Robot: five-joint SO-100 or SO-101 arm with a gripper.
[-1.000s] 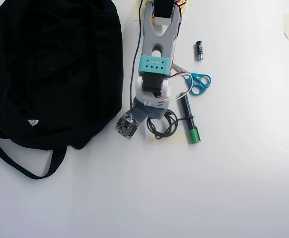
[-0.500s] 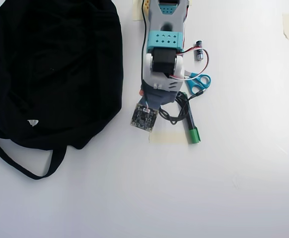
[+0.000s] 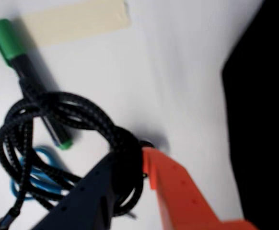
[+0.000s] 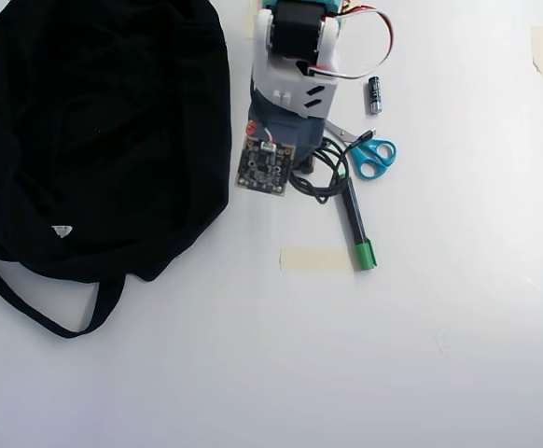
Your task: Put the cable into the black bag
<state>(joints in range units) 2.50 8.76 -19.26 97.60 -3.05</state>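
Wrist view: your gripper point(image 3: 130, 160) has its two fingers pinching the cable point(image 3: 58, 115), a dark finger point(image 3: 89, 191) on the left of the coil's strands and an orange finger point(image 3: 178, 191) on the right, with the braided cord squeezed between them. The rest of the coil loops out to the upper left of the pinch. Behind it you can see a green-capped marker point(image 3: 15, 52), a strip of beige tape point(image 3: 77, 21) on the white table point(image 3: 178, 62), and a blue scissors handle point(image 3: 34, 175) showing through the loop. The view is somewhat blurred, so you cannot tell whether the coil touches the table. The black bag point(image 3: 264, 120) fills the right edge.

Overhead view: the arm point(image 4: 295, 65) reaches in from the top edge, and its camera board point(image 4: 264, 166) sits just right of the black bag point(image 4: 94, 131). The cable point(image 4: 323, 173) hangs as a loose coil at the arm's lower right, overlapping the top end of the marker point(image 4: 357, 229) and just left of the scissors point(image 4: 372, 154). It is outside the bag, near its right edge. A small battery point(image 4: 374, 94) lies to the right of the arm. The tape strip point(image 4: 313, 259) lies bare below the coil, apart from it. The bag's strap point(image 4: 38, 308) trails to the lower left, and its white tag point(image 4: 62, 230) shows.
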